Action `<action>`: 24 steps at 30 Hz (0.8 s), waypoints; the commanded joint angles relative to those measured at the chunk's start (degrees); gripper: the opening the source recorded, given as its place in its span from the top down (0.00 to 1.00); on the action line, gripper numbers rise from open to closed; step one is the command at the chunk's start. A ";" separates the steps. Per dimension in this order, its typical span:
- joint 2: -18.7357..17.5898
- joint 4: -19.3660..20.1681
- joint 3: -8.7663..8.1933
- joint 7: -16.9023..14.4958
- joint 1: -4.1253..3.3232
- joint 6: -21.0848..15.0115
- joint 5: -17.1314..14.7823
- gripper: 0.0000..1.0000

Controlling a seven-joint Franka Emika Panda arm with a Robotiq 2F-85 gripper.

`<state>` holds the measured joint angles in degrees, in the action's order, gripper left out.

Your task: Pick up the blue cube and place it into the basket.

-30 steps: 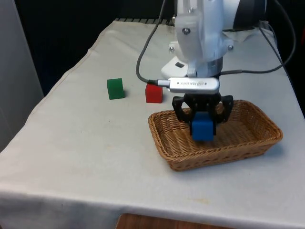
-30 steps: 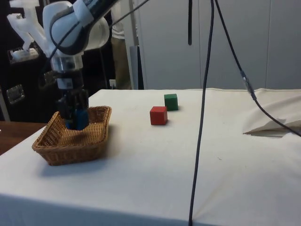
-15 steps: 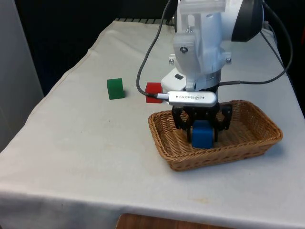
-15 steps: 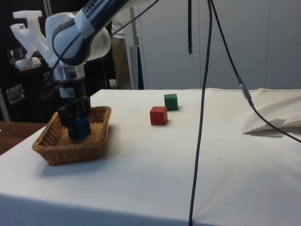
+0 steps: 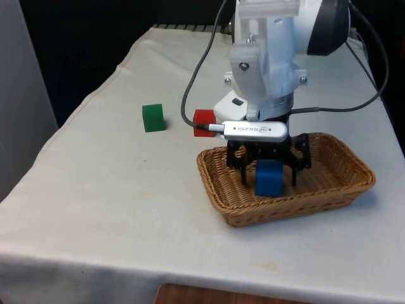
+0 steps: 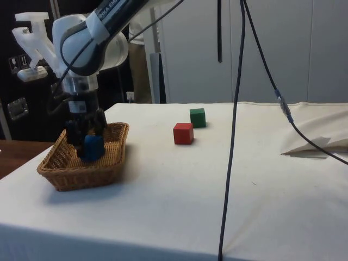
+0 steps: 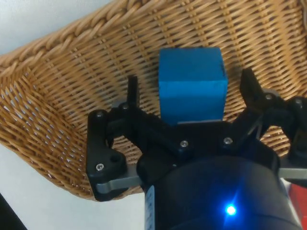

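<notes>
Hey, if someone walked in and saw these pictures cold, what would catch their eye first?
The blue cube sitting inside the wicker basket, with the open gripper straddling it, fingers clear of its sides. Next, the red cube and green cube on the white cloth beyond the basket, toward the front view's left.

The white arm (image 5: 269, 57) came straight down from above, wrist vertical and bulky upper joint leaning toward the front view's right. The black gripper (image 5: 269, 166) hung low, pointing straight down, its two fingers (image 7: 132, 93) spread wide apart with clear gaps on both sides, gripping nothing.
</notes>
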<state>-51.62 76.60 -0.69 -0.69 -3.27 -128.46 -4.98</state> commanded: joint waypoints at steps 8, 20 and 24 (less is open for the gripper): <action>1.89 -0.69 -0.23 0.40 -0.23 2.86 0.34 0.00; 5.33 -0.92 -0.23 0.46 -0.74 6.30 1.03 0.00; 6.59 -0.92 -0.17 0.40 -0.97 7.39 1.38 0.00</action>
<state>-45.15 75.69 -0.63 -0.63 -4.01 -121.35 -3.84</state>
